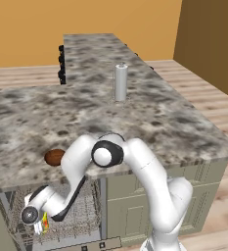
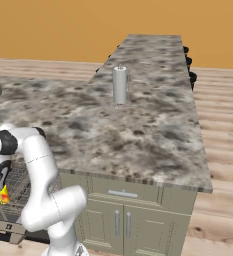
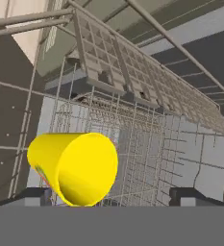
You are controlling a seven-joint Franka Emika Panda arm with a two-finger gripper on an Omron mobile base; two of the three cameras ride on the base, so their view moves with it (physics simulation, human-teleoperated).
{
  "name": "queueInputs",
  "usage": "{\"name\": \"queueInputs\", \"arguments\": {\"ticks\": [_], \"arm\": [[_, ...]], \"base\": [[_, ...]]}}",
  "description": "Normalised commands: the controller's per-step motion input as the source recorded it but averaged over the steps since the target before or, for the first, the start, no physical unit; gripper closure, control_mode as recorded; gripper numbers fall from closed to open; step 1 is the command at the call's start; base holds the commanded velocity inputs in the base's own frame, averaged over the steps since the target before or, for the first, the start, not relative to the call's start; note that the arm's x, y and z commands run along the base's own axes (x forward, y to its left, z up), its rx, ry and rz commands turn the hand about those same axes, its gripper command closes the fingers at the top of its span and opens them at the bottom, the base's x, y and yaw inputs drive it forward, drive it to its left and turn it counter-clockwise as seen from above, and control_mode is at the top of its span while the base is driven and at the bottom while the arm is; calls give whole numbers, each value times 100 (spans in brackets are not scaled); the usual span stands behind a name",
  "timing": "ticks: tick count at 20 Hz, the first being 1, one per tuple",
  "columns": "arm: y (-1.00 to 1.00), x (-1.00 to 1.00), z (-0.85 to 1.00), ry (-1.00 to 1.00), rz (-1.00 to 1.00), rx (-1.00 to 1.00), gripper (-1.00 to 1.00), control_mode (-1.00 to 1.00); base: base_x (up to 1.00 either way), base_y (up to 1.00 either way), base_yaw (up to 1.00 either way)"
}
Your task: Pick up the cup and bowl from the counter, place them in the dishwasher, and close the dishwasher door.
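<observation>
**Spotter:** Hand view puts the cup (image 3: 74, 168) at your left, lying on its side over the wire rack (image 3: 147, 158) of the dishwasher (image 3: 132, 72). Your gripper (image 3: 113, 196) has its two tips spread wide, one on each side at the bottom edge, and the cup sits just inside the left tip. Whether that tip touches it, I cannot tell; nothing looks clamped.

**Operator:** How will the pieces handle?

**Spotter:** You should expect the cup to be light, stiff and smooth-walled, so it may roll on the wires. If you retake it, close across the tapered wall near the middle, not the rim.

**Operator:** And the bowl?

**Spotter:** In the left base view, going left to right: the bowl (image 1: 54, 157) rests on the counter (image 1: 174, 127) near its front edge, just beside your elbow. It looks rounded and rigid; pinch its rim. Further right stands a tall grey cylinder (image 1: 120, 82), well apart. Your own forearm crowds the bowl. The dishwasher door (image 1: 86, 244) lies open below, so you must lift clear of the racks.
</observation>
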Motion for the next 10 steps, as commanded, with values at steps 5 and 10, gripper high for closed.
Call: {"name": "queueInputs", "arguments": {"ticks": [5, 10], "arm": [[8, -60, 26, -22, 0, 0, -100, -100], [1, -52, 87, -24, 0, 6, -100, -100]], "base": [[0, 0, 0], [0, 0, 0]]}}
